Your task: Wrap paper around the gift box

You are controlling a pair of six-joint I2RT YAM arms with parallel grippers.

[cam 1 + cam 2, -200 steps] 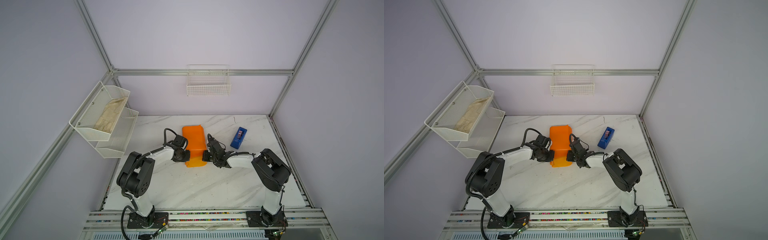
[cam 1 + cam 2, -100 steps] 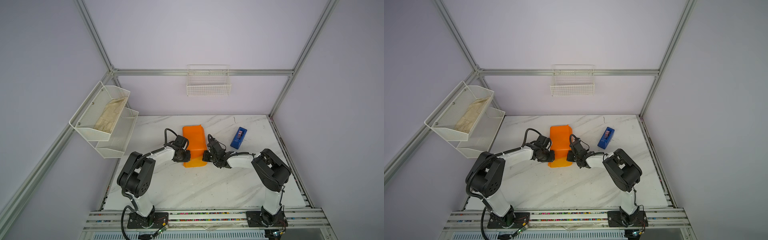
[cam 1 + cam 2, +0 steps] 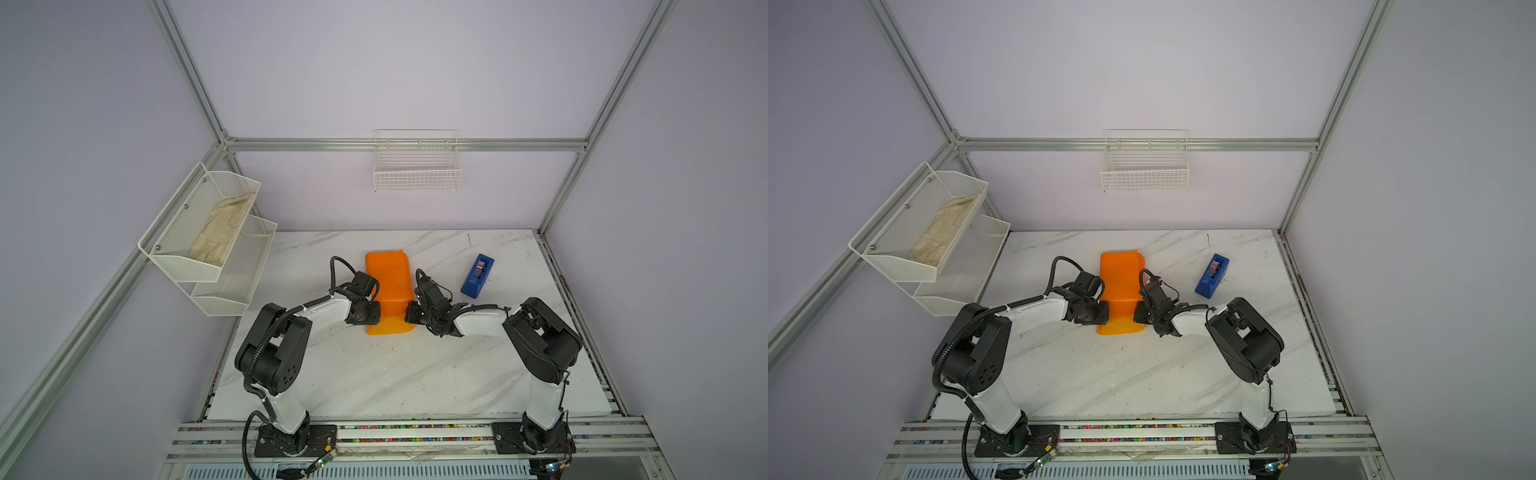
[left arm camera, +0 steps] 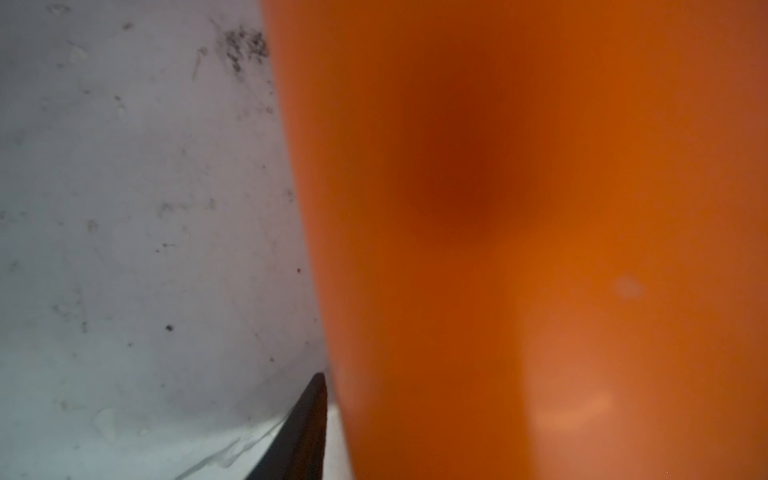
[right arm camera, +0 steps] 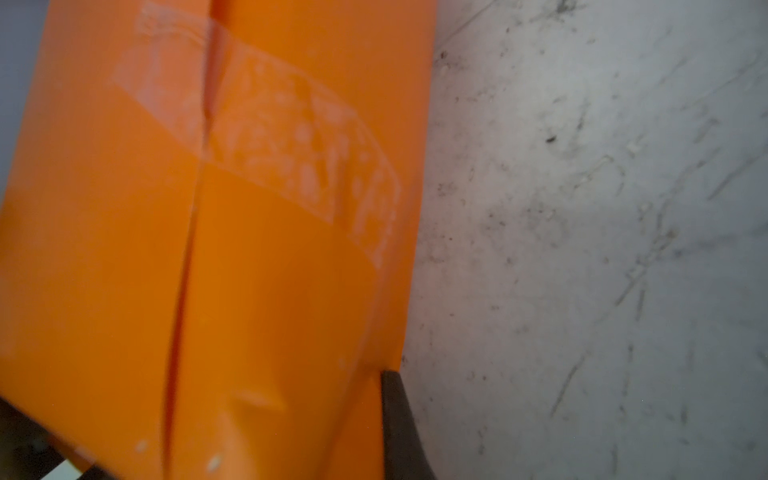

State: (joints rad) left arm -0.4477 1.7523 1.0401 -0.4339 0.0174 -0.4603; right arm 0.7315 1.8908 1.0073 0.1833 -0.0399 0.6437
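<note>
Marble tabletop (image 3: 374, 374): right gripper (image 3: 409, 311) closed at the paper (image 3: 388, 282) parcel's edge; left gripper (image 3: 374, 313) opposite, opening impossible to tell.

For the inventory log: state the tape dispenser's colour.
The tape dispenser is blue, clearest in a top view.

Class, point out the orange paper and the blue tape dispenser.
paper (image 3: 388, 282), in a top view, on its flat upper face.
tape dispenser (image 3: 473, 284), in a top view, on its blue body.
</note>
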